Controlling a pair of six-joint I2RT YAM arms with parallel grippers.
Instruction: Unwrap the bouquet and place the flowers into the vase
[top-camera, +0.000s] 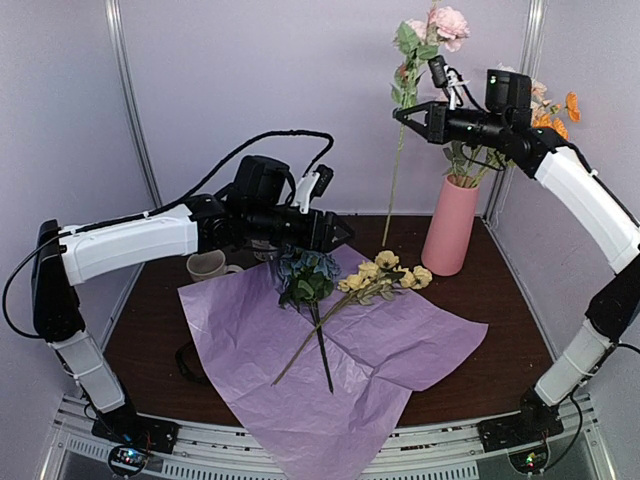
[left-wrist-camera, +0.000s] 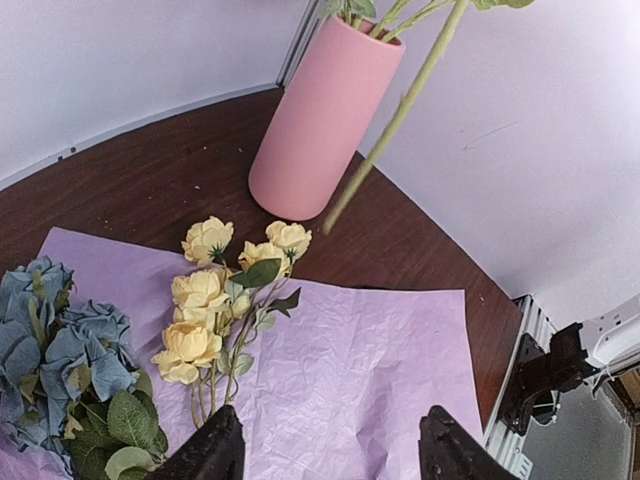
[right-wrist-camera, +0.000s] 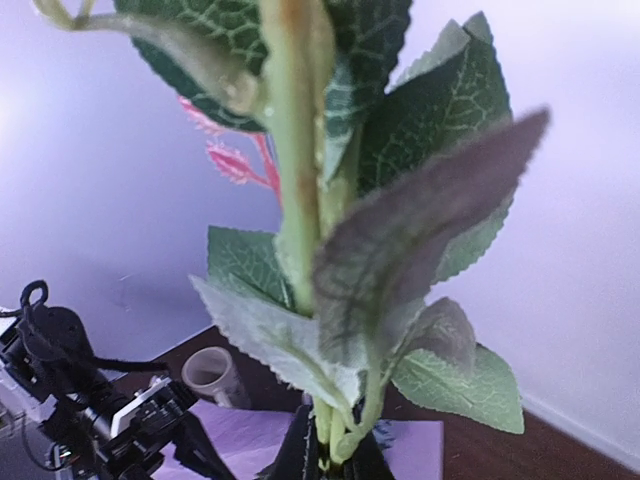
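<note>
At upper right of the top view, the right gripper (top-camera: 399, 114) is clamped on the long stem of a pink flower (top-camera: 447, 22), apparently just below its leaves, holding it nearly upright left of the vase (top-camera: 450, 228). Mid-frame, the left gripper (top-camera: 345, 232) hangs with jaws apart and empty above the blue flowers (top-camera: 307, 272) and yellow flowers (top-camera: 385, 272) lying on the spread tissue paper (top-camera: 400, 345). Orange blooms (top-camera: 571, 104) stand in the vase.

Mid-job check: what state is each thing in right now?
Right gripper: shut on the pink flower, held aloft left of the vase.
Left gripper: open, empty, above the paper.
Vase: upright, holding a few stems.
Paper: unwrapped, spread flat.
Yellow flowers: lying on the paper.
Blue flowers: lying on the paper.
</note>
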